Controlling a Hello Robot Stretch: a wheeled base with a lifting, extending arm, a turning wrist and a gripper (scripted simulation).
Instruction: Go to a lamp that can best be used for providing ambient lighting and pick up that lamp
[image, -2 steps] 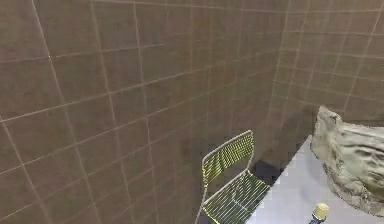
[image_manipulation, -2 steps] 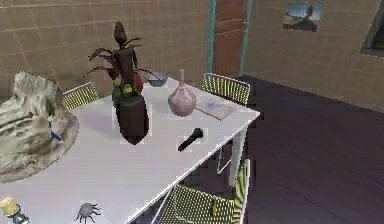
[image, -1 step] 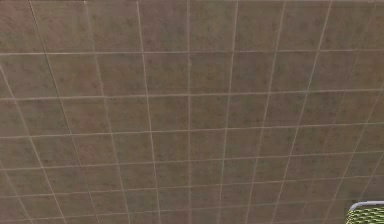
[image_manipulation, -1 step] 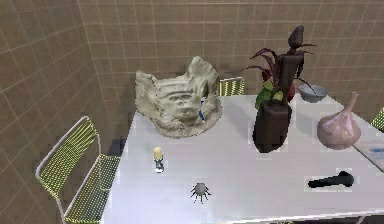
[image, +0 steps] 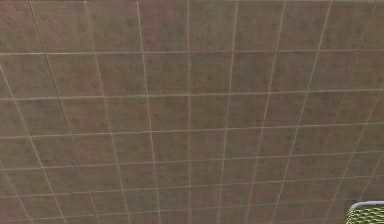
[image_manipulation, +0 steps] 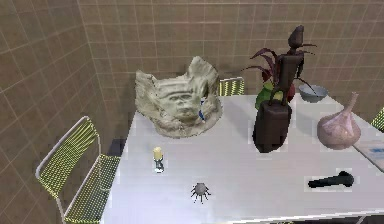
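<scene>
White table (image_manipulation: 240, 165), dark vase (image_manipulation: 271, 128) with red-leaved plant (image_manipulation: 263, 62), pink garlic bulb

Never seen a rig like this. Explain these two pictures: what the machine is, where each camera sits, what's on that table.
It is a wheeled robot with one reaching arm, shown in simulator renders from its own cameras. The forward view looks ahead and slightly down at a brown tiled wall, with a chair corner at bottom right. The arm side view looks out sideways over a white table. On it: a pale stone-like sculpture, a dark vase with a red-leaved plant, a pink garlic bulb, a bowl, a small figurine, a dark spider-like thing and a black torch-shaped object. A mesh chair stands beside it.
</scene>
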